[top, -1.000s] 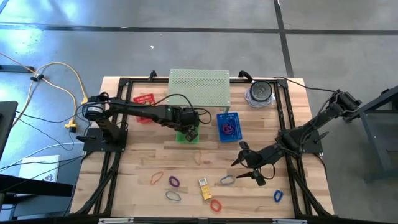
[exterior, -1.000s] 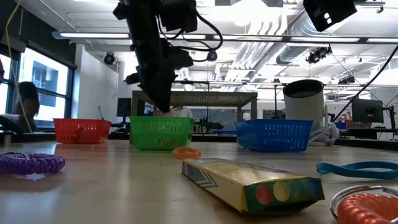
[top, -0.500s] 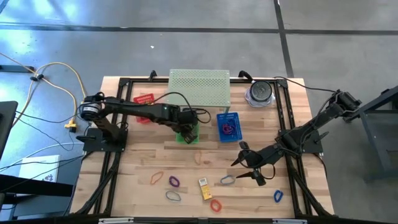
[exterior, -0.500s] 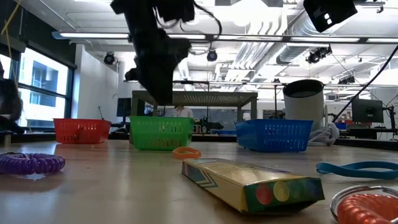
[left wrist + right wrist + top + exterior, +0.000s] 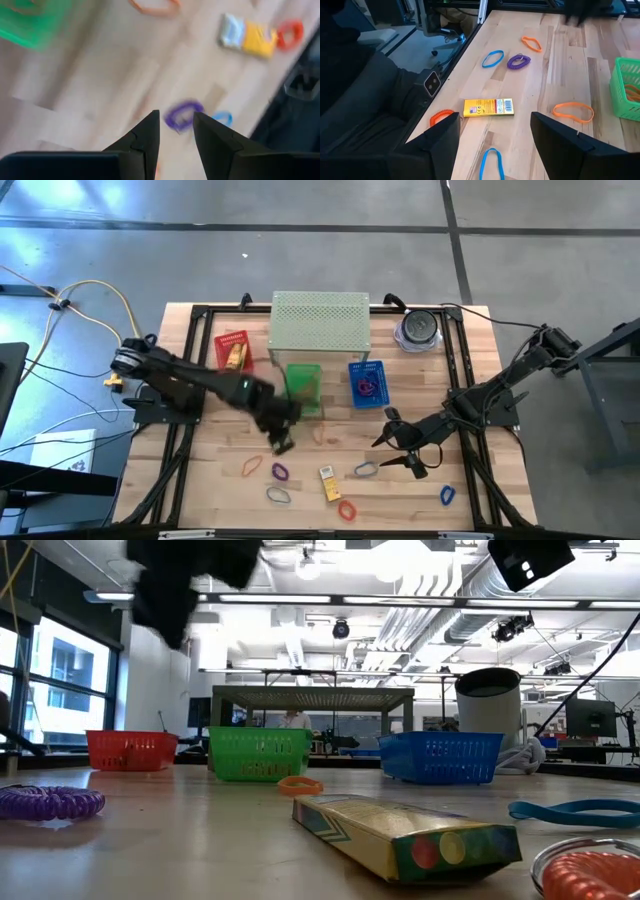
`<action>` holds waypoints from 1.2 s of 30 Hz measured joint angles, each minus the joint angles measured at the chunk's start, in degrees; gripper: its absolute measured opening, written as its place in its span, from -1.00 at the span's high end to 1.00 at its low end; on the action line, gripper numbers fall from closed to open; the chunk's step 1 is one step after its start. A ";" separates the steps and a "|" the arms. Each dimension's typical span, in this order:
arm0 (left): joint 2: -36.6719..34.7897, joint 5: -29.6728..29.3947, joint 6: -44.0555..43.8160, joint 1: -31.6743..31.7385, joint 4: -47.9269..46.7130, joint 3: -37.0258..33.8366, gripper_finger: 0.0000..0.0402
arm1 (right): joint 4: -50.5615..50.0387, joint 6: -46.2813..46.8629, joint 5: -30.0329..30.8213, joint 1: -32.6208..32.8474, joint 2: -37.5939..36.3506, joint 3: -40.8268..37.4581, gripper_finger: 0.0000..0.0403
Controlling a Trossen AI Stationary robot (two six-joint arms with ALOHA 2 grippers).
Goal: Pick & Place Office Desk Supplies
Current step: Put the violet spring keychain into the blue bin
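Observation:
Loops lie scattered near the table's near edge: a purple coil, an orange loop, a grey one, a red one and blue ones. Among them lies a yellow packet. Another orange loop lies flat nearer the baskets. My left gripper hangs open above the table, just beyond the purple coil, holding nothing. My right gripper waits half open to the right of the loops.
Red, green and blue mesh baskets stand in a row in front of the pale green perforated shelf. A grey cylinder sits at the far right. Black frame rails run along the table's edges.
My left gripper has swung away from above the green basket, toward the table's near edge and a little left, and now hangs over the loops by the purple coil. The green basket, which the arm covered before, shows almost in full.

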 joint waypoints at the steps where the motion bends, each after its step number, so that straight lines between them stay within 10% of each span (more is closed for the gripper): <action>1: 0.16 -0.01 0.03 -1.92 0.29 0.00 0.43 | 0.03 -0.05 0.00 0.00 0.00 0.00 -0.15; 14: 2.80 -26.06 27.53 -18.95 1.63 -0.22 0.44 | 1.34 -1.71 0.21 0.00 0.00 0.02 -0.15; 36: 15.30 -22.62 31.54 -19.58 9.04 -0.28 0.44 | 1.25 -2.13 0.02 0.00 0.00 0.02 -0.15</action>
